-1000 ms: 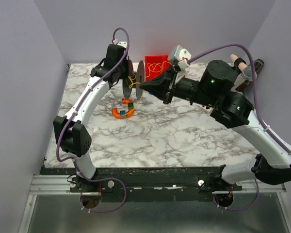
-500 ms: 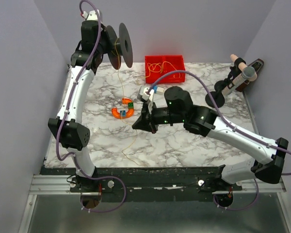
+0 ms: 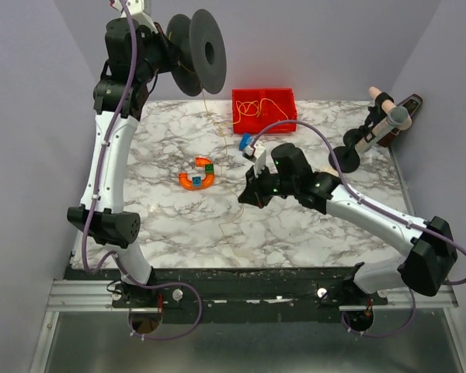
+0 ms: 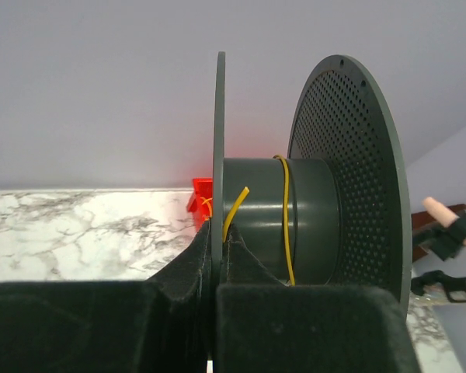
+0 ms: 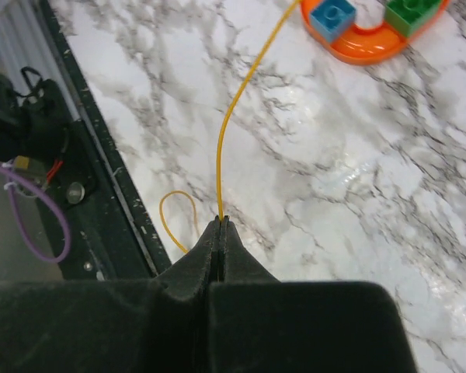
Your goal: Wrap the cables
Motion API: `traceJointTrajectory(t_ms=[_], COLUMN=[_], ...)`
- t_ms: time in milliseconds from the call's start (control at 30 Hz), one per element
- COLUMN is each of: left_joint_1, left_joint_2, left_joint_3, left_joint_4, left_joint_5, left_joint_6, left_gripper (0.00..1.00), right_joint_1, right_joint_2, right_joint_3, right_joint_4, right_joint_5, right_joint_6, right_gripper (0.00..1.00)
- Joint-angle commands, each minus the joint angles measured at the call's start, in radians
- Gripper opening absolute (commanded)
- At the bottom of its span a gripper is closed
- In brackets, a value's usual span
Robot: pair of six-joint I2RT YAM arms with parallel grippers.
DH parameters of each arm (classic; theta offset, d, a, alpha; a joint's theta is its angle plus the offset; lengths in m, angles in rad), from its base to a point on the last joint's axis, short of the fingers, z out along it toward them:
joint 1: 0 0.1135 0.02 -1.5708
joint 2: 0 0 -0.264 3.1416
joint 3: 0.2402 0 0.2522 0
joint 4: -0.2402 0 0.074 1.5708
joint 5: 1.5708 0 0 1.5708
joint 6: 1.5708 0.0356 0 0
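My left gripper [image 3: 169, 56] is raised high at the back left and is shut on the thin flange of a dark grey spool [image 3: 196, 51]. In the left wrist view its fingertips [image 4: 219, 233] pinch that flange, and a yellow cable [image 4: 286, 217] lies around the spool's hub [image 4: 311, 210]. My right gripper [image 3: 247, 196] is low over the middle of the table, shut on the yellow cable [image 5: 241, 109]. The cable leaves its fingertips [image 5: 220, 221] towards the spool, and a slack loop [image 5: 177, 217] lies near the table's front edge.
A red bin [image 3: 264, 110] holding more yellow cable stands at the back centre. An orange curved toy with coloured blocks [image 3: 196, 175] lies left of centre, also in the right wrist view [image 5: 373, 39]. A microphone on a stand [image 3: 377, 124] is at the back right.
My left arm has lifted the spool higher and turned it. My right gripper came down from the spool to the table's middle with the cable, then shifted slightly right.
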Motion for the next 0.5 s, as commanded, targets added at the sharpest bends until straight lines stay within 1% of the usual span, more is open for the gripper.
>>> traceJointTrajectory(t_ms=[0,100,233,300,367,467], left_joint_1=[0.006,0.006,0.006,0.006,0.006,0.006], left_joint_2=[-0.11,-0.14,-0.206,-0.243,-0.29,-0.341], left_joint_3=[0.071,0.072,0.059,0.036,-0.022,-0.092], left_joint_4=[0.027,0.01,-0.017,-0.043,-0.057,-0.128], left_joint_5=[0.195,0.302,0.371,0.407,0.446,0.525], left_joint_6=[-0.113,-0.161,-0.146,-0.105,-0.039,0.069], left_gripper=[0.0,0.0,0.0,0.0,0.0,0.0], right_joint_1=[-0.076,-0.131,-0.206,-0.258,-0.31,-0.387], right_joint_2=[0.029,0.058,0.09,0.104,0.107,0.1], right_joint_3=[-0.053,-0.046,-0.018,0.0,0.014,0.051], right_joint_4=[0.118,0.178,0.205,0.205,0.202,0.198], right_joint_5=[0.011,-0.005,0.023,0.031,0.044,0.07], right_joint_6=[0.036,0.059,0.05,0.048,0.042,0.021], right_gripper=[0.01,0.0,0.01,0.01,0.01,0.01])
